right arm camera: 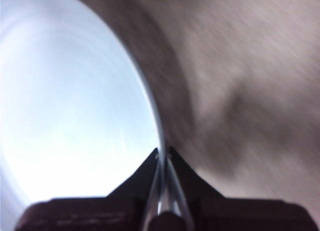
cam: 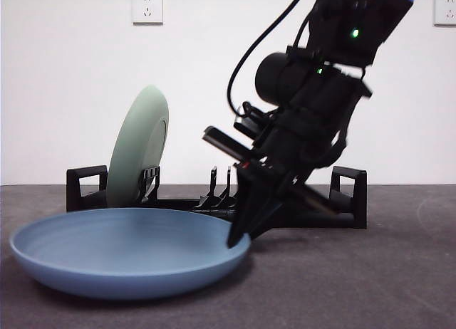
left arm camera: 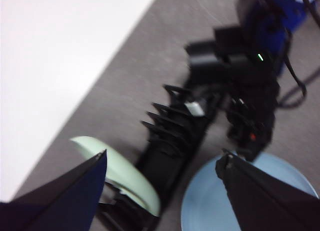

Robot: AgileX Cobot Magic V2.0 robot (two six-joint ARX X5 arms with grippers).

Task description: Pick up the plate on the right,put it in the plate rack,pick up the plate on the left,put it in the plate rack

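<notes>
A blue plate (cam: pixel 121 251) lies flat on the table in front of the plate rack (cam: pixel 349 194). My right gripper (cam: pixel 239 236) reaches down steeply to its right rim and is shut on that rim (right arm camera: pixel 164 153). A pale green plate (cam: pixel 139 147) stands upright between prongs at the rack's left end. My left gripper (left arm camera: pixel 160 163) is open and empty, held high over the rack (left arm camera: pixel 175 131), and looks down on the green plate (left arm camera: pixel 125 173), the blue plate (left arm camera: pixel 210 206) and the right arm (left arm camera: pixel 250 136). The front view does not show it.
The grey table (cam: pixel 370 286) runs back to a white wall with a socket at upper left (cam: pixel 147 7) and another at upper right (cam: pixel 445 10). Several rack prongs (cam: pixel 221 186) in the middle stand free. A black cable (cam: pixel 256 48) loops off the right arm.
</notes>
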